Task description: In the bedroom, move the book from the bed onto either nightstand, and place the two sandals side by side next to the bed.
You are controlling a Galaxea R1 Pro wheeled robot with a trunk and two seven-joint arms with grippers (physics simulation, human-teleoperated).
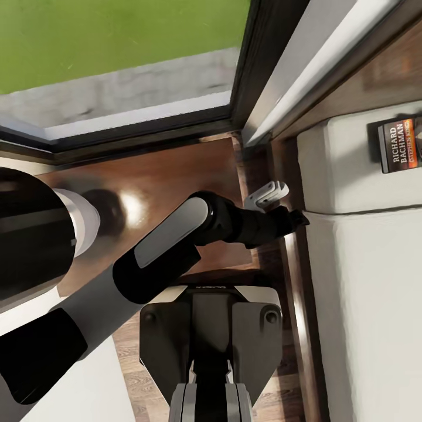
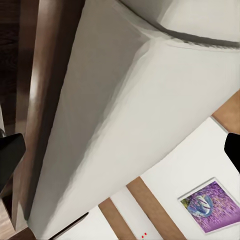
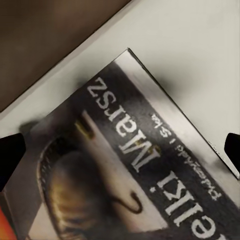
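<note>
- The book [image 1: 401, 144] lies flat on the bed [image 1: 363, 305] near the headboard [image 1: 363, 82], at the right edge of the head view, its cover reading "RICHARD BACHMAN".
- The right wrist view looks straight down on the book [image 3: 135, 165] from close above — grey lettering "Marsz" across the cover, pale bed [image 3: 200, 55] around it and the brown headboard [image 3: 45, 45] in one corner.
- The right gripper [image 3: 120, 155] has its fingers spread wide: one dark fingertip [image 3: 10, 155] at each side of that view, the book between them but untouched (as far as can be told).
- The left arm [image 1: 176, 240] reaches forward over the nightstand [image 1: 152, 176], which stands just beside the bed and below the window [image 1: 117, 64].
- The left gripper [image 1: 290, 214] hangs over the gap between nightstand and bed frame [image 1: 299, 305]; in its own wrist view the tips stand well apart, holding nothing.
- That wrist view looks along the mattress side [image 2: 115, 125], with a purple picture [image 2: 210, 205] on the wall beyond.
- Wood-plank floor [image 1: 129, 363] shows by the robot's base [image 1: 211, 351].
</note>
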